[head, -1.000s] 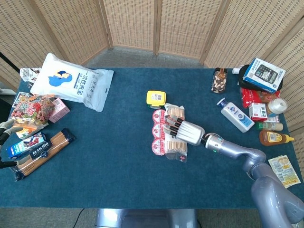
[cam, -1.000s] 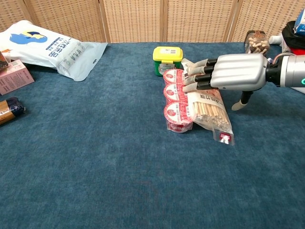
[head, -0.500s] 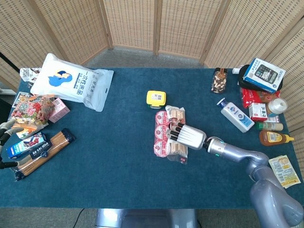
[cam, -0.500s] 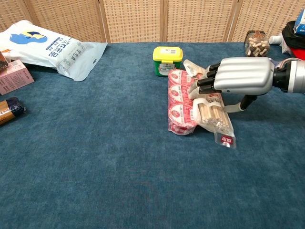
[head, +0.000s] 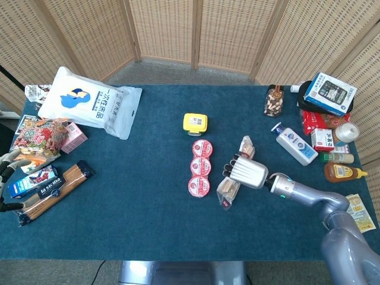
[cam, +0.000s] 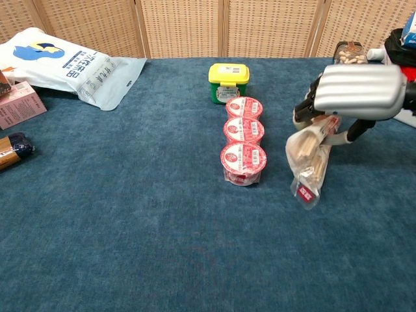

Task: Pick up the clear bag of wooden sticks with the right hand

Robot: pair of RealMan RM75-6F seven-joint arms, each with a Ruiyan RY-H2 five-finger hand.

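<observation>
We now have the clear bag of wooden sticks off the blue surface and hanging from our right hand. A moment ago the bag lay flat against the row of three red-lidded cups, with our hand pressed down on it; now it has come away to the right of those cups, well apart from them, and it dangles with its red-labelled end lowest. In the chest view that lower end looks clear of the surface, though only just. The fingers are curled in around the middle of the bag, with the thumb under it. The cups have settled back into a straight line in front of the yellow-lidded tub, so the lift has not dragged them along.

We judge the pick-up as essentially done; what remains is to raise the bag a little higher and keep the grip from slipping, with the hold around the bag's middle.

Our left hand sits at the far left edge, beyond the cups, and we cannot tell how its fingers lie.
</observation>
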